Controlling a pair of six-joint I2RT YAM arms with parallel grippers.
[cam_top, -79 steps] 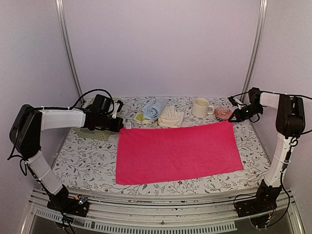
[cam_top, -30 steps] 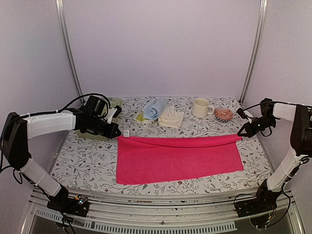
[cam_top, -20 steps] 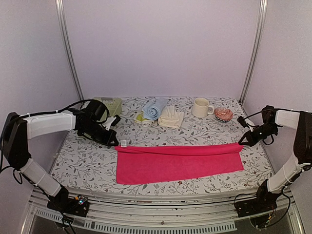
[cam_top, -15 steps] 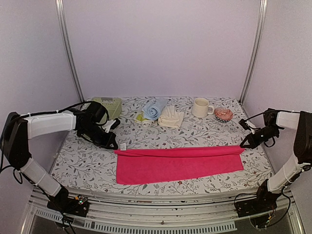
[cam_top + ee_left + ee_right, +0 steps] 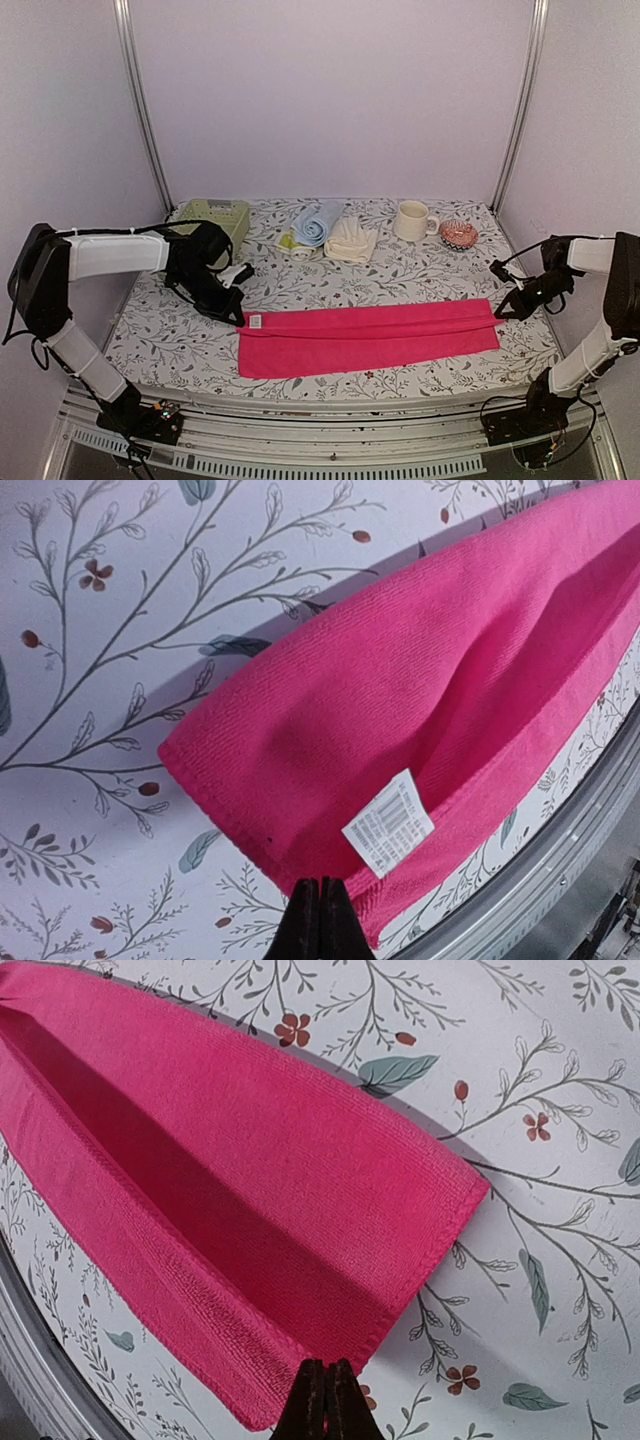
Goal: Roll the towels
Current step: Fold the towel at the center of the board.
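The hot pink towel (image 5: 368,334) lies across the table's near half, folded lengthwise with its far edge laid over toward the front. My left gripper (image 5: 240,318) is shut on its upper left corner (image 5: 300,865), beside a white label (image 5: 388,823). My right gripper (image 5: 498,313) is shut on the upper right corner (image 5: 400,1300). In each wrist view the black jaws (image 5: 320,920) (image 5: 325,1395) stand pressed together on the hem. A rolled light blue towel (image 5: 316,222), a cream-white towel (image 5: 350,240) and a pale yellow-green towel (image 5: 289,242) lie at the back.
A cream mug (image 5: 411,220) and a small reddish round object (image 5: 459,234) stand at the back right. A pale green basket (image 5: 215,214) sits at the back left. The table's metal front rail (image 5: 330,395) runs close below the pink towel.
Both grippers have drawn the pink towel's far edge toward the front, folding the flat towel over itself into a narrower band. Both arms moved nearer.
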